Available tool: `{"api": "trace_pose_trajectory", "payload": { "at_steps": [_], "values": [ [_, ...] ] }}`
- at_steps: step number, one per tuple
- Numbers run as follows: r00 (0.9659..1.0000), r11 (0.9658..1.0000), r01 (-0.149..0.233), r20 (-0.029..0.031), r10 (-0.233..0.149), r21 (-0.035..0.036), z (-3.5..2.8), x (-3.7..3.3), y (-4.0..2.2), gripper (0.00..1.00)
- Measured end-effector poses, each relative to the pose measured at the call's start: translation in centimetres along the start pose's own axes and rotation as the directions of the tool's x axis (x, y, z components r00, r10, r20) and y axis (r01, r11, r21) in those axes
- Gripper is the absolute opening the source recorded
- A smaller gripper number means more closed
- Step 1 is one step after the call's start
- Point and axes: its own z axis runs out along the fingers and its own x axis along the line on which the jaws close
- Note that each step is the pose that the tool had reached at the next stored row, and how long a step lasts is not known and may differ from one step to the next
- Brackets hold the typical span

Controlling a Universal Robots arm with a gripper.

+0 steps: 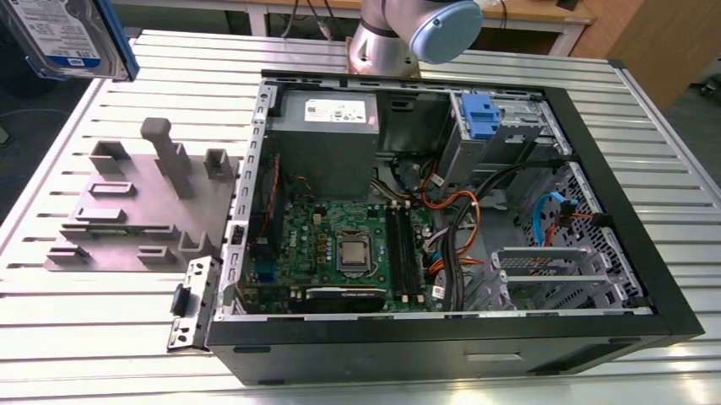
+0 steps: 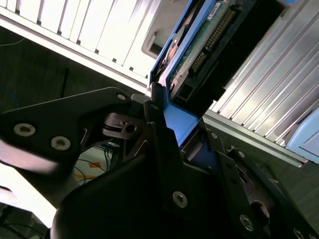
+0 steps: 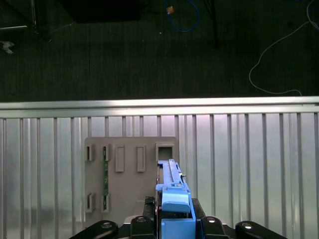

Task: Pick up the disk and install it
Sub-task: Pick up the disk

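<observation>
The disk [image 1: 67, 38], a silver-grey drive with a white-and-blue label in a blue plastic bracket, hangs in the air at the exterior view's far upper left, above the table's edge. Both wrist views show my gripper [image 2: 179, 124] shut on the bracket end of the disk [image 2: 199, 45], with a black finger [image 2: 159, 129] pressed against each side. In the first wrist view the disk [image 3: 172, 184] stands edge-on between the fingers of my gripper [image 3: 174, 209], above the grey fixture plate [image 3: 129, 169].
An open black computer case [image 1: 631, 211] lies on the ribbed aluminium table [image 1: 101, 337], showing its motherboard, cables, grey power supply [image 1: 327, 126] and a blue latch [image 1: 479, 114] at the drive bay. The grey fixture plate [image 1: 124, 211] lies beside it. The arm's base [image 1: 406, 34] stands behind.
</observation>
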Motion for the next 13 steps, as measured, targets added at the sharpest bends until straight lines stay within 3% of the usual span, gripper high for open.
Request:
{"api": "trace_pose_trajectory", "payload": {
  "at_steps": [13],
  "values": [
    [1.0,1.0,0.0,0.0,0.0,0.0001,-0.68,0.0,0.0,0.36]
  ]
}}
